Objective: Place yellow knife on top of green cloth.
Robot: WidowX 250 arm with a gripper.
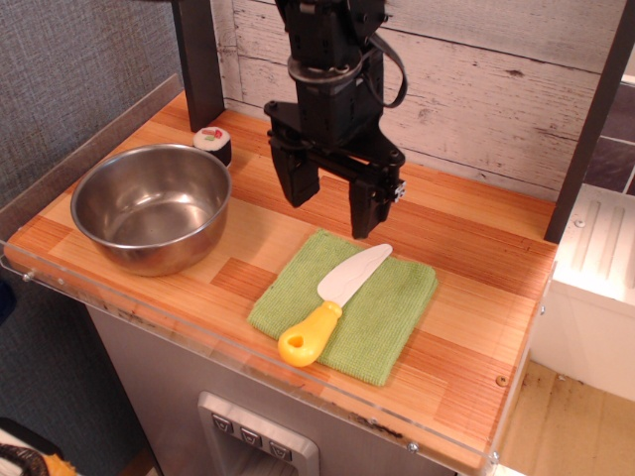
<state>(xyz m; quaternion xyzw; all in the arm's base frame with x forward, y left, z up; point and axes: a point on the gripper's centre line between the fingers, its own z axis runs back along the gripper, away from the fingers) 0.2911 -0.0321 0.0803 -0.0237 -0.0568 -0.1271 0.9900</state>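
The yellow knife [327, 307] lies flat on the green cloth [387, 317]. Its yellow handle points to the front left and reaches the cloth's front edge. Its cream blade points to the back right. The cloth lies flat on the wooden counter near the front middle. My gripper [331, 206] hangs above the counter behind the cloth, well clear of the knife. Its two black fingers [363, 208] are spread apart and hold nothing.
A steel bowl [152, 206] stands at the left of the counter. A small sushi-roll toy [213, 143] stands behind it. A dark post [198, 59] rises at the back left. A clear plastic lip [248, 362] runs along the front edge.
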